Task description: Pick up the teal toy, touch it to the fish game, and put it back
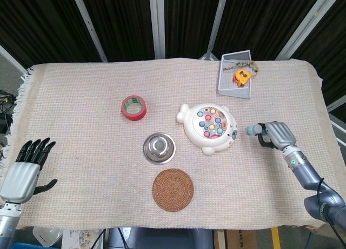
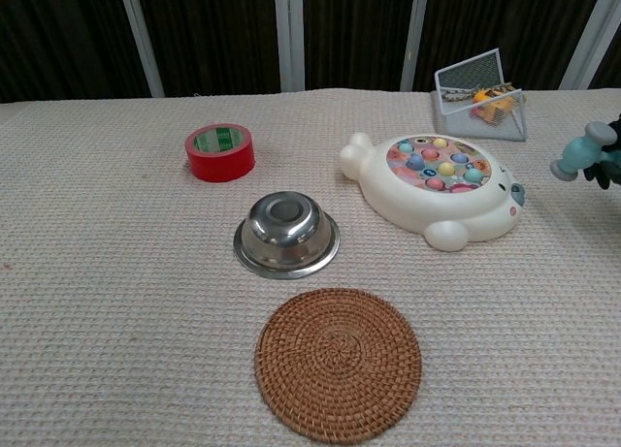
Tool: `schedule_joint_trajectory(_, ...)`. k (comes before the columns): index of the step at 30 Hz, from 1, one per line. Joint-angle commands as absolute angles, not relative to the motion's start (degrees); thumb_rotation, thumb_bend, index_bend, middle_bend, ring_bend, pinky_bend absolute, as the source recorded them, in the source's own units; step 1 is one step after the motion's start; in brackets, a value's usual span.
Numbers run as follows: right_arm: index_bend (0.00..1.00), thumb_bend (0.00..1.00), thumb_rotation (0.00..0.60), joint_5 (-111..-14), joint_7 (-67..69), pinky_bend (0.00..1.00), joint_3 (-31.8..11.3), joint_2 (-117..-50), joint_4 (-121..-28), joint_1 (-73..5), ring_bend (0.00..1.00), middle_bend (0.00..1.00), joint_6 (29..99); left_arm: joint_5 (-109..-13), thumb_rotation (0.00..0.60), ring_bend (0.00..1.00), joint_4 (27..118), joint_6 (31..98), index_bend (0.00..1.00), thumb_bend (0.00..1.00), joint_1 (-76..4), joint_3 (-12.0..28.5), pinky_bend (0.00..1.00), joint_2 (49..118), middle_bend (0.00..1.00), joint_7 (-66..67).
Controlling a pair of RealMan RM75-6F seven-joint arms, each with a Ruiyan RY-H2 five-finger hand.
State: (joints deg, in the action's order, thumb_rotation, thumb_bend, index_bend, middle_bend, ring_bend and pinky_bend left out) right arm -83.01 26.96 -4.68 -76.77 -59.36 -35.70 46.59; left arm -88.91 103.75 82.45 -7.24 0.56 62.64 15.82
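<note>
Plainly, no brand name or writing can be read on anything here: the red tape roll (image 1: 133, 107) has a green inner label, but its print is too small to make out, and the yellow tape measure (image 1: 241, 77) in the grey wire basket (image 1: 227, 82) shows no legible mark. A printed box edge peeks out below the table's near side in the head view, with coloured dots but no readable text.

The table is covered by a beige woven cloth (image 1: 81, 98) with a fringe along its left edge. Behind it hang black curtains (image 1: 43, 22) crossed by slanting pale metal bars.

The right hand (image 1: 274, 135) has its fingers wrapped around the teal toy (image 1: 253, 130), holding it above the cloth, just to the right of the fish game (image 1: 210, 127) and not touching it; the toy's rounded end points toward the game. The left hand (image 1: 24, 170) hovers at the near left corner, holding nothing, its dark fingers extended and apart.

A steel bowl (image 1: 159, 147) lies upside down near the middle, with a round woven coaster (image 1: 172, 189) nearer the front edge.
</note>
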Motion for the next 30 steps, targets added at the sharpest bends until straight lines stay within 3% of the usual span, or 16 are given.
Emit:
schedule_joint_trajectory(1, 0.90, 0.78, 0.600, -84.0, 24.0, 0.38, -5.1, -74.8, -62.9, -37.5, 0.52, 0.71, 46.3, -89.0, 0.600, 0.00, 103.7, 82.4, 0.08, 0.16, -7.3, 0.6, 0.00, 62.8, 0.00, 15.8)
schedule_joint_trajectory(14, 0.93, 0.79, 0.600, -77.9, 13.2, 0.40, -8.6, -69.7, -73.2, -46.4, 0.53, 0.73, 33.9, -88.4, 0.600, 0.00, 102.9, 82.0, 0.08, 0.16, -7.5, 0.6, 0.00, 63.2, 0.00, 15.1)
schedule_joint_trajectory(30, 0.93, 0.80, 0.600, -68.3, 2.5, 0.40, -7.3, -68.7, -74.9, -53.4, 0.53, 0.73, 22.9, -87.8, 0.600, 0.00, 102.0, 81.7, 0.08, 0.16, -7.5, 0.4, 0.00, 63.6, 0.00, 14.1)
